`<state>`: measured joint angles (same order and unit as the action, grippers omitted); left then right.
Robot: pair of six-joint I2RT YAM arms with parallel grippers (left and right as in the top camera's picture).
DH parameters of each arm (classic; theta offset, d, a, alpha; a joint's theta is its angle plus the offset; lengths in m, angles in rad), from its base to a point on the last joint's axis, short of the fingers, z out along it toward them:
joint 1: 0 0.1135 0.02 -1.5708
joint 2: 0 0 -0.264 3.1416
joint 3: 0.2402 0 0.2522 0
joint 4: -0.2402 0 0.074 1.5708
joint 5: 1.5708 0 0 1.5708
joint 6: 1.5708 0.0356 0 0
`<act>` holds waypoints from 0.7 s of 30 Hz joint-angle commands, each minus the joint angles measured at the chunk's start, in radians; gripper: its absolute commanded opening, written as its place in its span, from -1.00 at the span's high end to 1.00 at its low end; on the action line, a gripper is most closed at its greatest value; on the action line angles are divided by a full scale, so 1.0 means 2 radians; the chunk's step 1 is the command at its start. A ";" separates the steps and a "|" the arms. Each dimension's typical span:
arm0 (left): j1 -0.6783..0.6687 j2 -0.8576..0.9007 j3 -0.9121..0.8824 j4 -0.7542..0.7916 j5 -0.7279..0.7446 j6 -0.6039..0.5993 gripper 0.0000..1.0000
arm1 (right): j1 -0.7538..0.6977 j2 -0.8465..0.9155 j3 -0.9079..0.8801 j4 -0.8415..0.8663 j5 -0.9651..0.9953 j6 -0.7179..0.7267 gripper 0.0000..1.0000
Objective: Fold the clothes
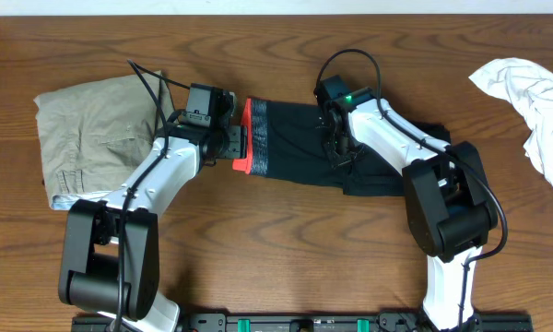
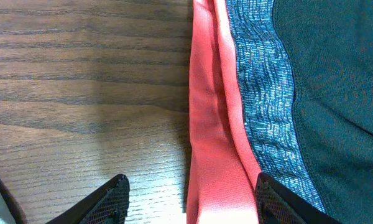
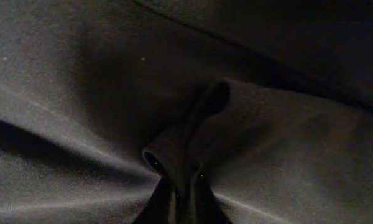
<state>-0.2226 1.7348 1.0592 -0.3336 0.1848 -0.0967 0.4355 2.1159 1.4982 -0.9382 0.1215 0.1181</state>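
The leggings (image 1: pixel 295 138) lie folded at the centre of the counter (image 1: pixel 286 55), with the waistband (image 2: pixel 267 112) toward 9 o'clock and its coral edge (image 2: pixel 211 124) outermost. The left gripper (image 2: pixel 196 202) stands wide, one fingertip over bare wood and the other over the waistband, with the coral edge between them. Whether either tip touches cloth cannot be told. The right gripper (image 3: pixel 177 202) is closed, pinching a raised fold of the black leggings. Its view is so dark that the fingertips are hard to tell from the cloth. From above, the right arm hides the leggings' 3 o'clock end. Trousers (image 1: pixel 92 138) lie folded at 9 o'clock, partly under the left arm. A white garment (image 1: pixel 525 92) sits crumpled at 3 o'clock, cut off by the frame edge.
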 commanded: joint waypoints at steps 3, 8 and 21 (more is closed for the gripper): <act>0.002 -0.008 0.003 -0.001 0.003 0.003 -0.31 | 0.004 -0.006 0.002 -0.001 0.010 0.001 0.97; 0.002 -0.008 0.003 -0.001 0.003 0.003 -0.31 | 0.004 -0.031 0.020 -0.007 0.024 0.000 0.97; 0.002 -0.008 0.003 -0.001 0.003 0.003 -0.31 | 0.001 -0.040 0.024 -0.014 0.024 -0.002 0.97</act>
<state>-0.2226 1.7348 1.0592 -0.3336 0.1848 -0.0967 0.4355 2.0628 1.5249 -0.9646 0.1520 0.1181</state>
